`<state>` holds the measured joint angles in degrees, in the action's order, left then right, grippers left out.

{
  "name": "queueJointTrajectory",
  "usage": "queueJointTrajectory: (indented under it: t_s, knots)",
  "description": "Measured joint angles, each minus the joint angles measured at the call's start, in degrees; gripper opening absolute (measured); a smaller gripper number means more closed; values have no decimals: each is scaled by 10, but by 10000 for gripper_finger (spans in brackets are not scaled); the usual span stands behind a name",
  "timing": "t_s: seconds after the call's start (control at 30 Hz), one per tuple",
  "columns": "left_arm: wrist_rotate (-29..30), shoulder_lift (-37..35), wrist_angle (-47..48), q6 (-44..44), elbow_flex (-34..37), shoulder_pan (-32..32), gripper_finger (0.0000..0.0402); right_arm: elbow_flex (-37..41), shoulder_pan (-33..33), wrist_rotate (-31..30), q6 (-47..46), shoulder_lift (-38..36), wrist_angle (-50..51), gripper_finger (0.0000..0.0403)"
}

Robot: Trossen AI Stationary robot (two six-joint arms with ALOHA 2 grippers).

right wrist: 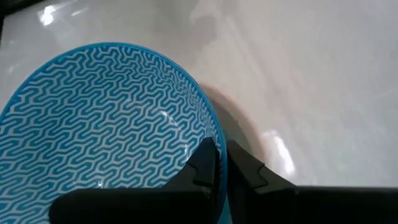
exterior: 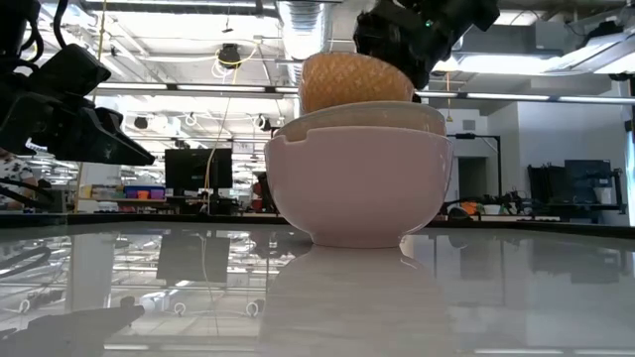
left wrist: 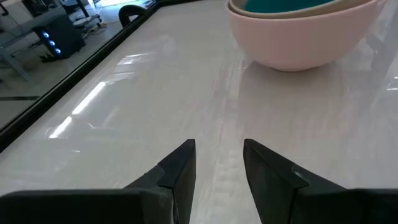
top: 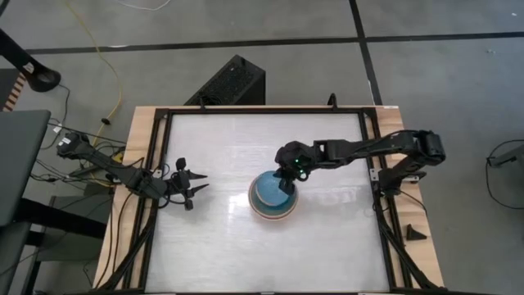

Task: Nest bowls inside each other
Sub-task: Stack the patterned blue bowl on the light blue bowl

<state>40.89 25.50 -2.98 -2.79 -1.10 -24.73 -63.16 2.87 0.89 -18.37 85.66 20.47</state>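
A stack of nested bowls (top: 255, 208) stands on its foot at the middle of the white table. Its outer bowl (exterior: 357, 193) is pale pink-cream, with a cream one (left wrist: 348, 7) and a teal one (left wrist: 280, 5) inside. Over the stack a small bowl (right wrist: 93, 124), blue with a white zigzag pattern inside and tan outside (exterior: 352, 81), sits tilted. My right gripper (right wrist: 222, 163) is shut on it, reaching in from the table's right (top: 286, 182). My left gripper (top: 196, 189) waits open near the table's left edge, with nothing between its fingers (left wrist: 219, 155). My right gripper pinches the rim (right wrist: 214, 134) of the small blue bowl, one finger inside it and one outside. The fingers slant down from the table's right and far side. The bowl is tilted, and its lower part dips behind the stack's rim (exterior: 327, 124); whether it rests there I cannot tell.
Black rails (top: 372, 164) frame the white tabletop. A black wedge (top: 413, 233) lies on the wooden border at the right. A black box (top: 233, 82) stands on the floor beyond the far edge. Bare white surface lies all around the stack.
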Motion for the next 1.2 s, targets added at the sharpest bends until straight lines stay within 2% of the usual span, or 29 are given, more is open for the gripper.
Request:
queueJointTrajectory:
  t_s: [0.37,0.73,0.83,1.07,1.2]
  knots:
    - [0,0,0,0,0,0,125,0,-16,-27,-12,56,3,39]
    - [0,0,0,0,0,0,125,0,-16,-25,-23,54,46,42]
    - [0,0,0,0,0,0,126,0,-16,-24,-28,54,45,77]
    - [0,0,0,0,0,0,125,0,-13,-21,-28,53,33,203]
    - [0,0,0,0,0,0,125,-22,-1,11,-23,53,54,252]
